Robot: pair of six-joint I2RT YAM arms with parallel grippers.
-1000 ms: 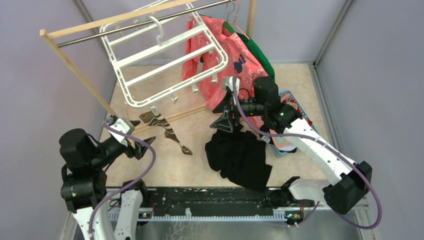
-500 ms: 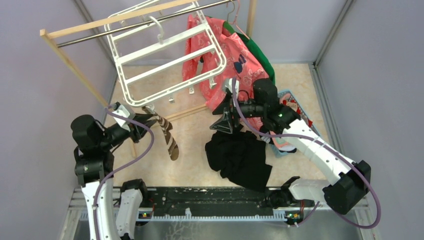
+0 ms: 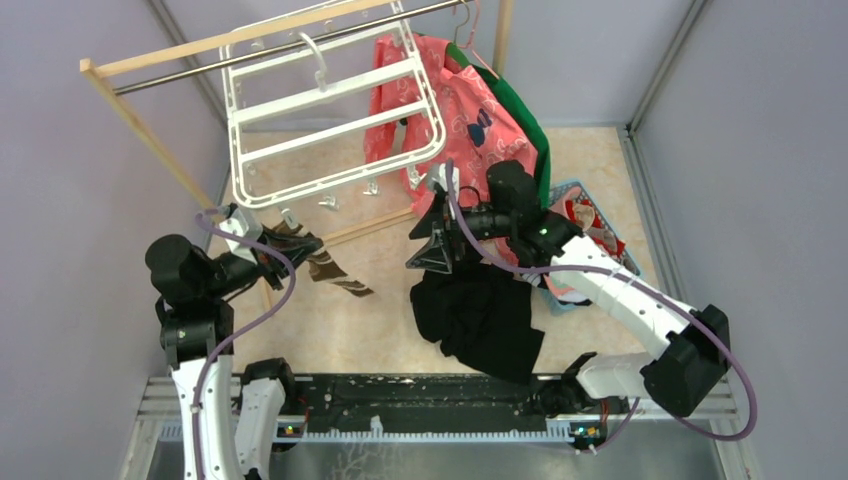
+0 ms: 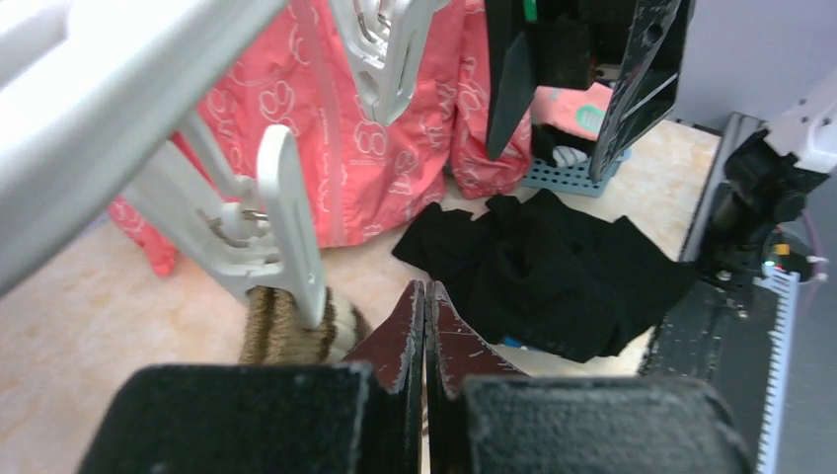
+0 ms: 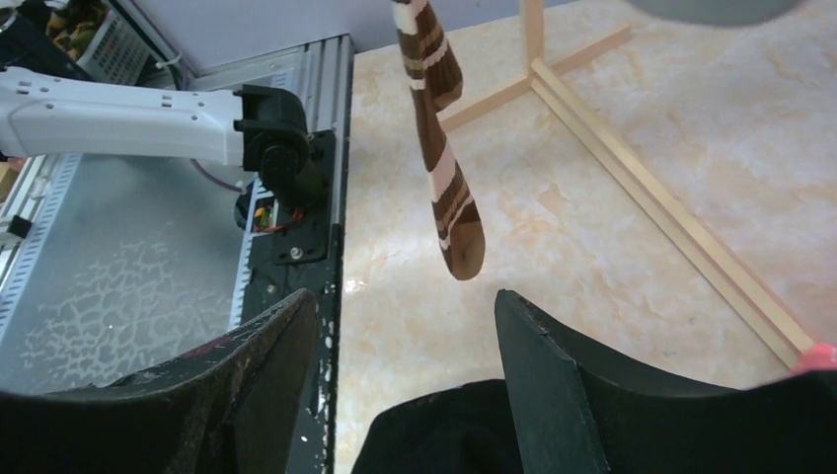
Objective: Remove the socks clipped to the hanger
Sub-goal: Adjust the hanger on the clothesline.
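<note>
A: Where we look from above, the left gripper [image 3: 298, 243] sits at the cuff of the brown striped sock [image 3: 335, 272], which hangs from a corner clip of the white clip hanger [image 3: 330, 128]. What does the wrist camera add?

B: We see there that the fingertips [image 4: 400, 331] are pressed together with no fabric visible between them. The cuff, pinched in the white clip [image 4: 291, 222], lies just left of them. We cannot confirm a grip on it.

A: And the right gripper [image 3: 437, 243]?

B: Its jaws stand wide apart, holding nothing, above the black cloth heap [image 3: 480, 315]. Its own camera shows the sock's toe end dangling free over the floor, which the left wrist view hides.

A: Changes over the last second?

B: The left jaws went from wide to closed, the hanger turned a little, and the right arm shifted slightly left.

A: Surroundings?

B: The pink shirt [image 3: 470, 115] hangs behind the hanger. We see a blue basket [image 3: 575, 188] beyond the right arm, partly covered by it.
</note>
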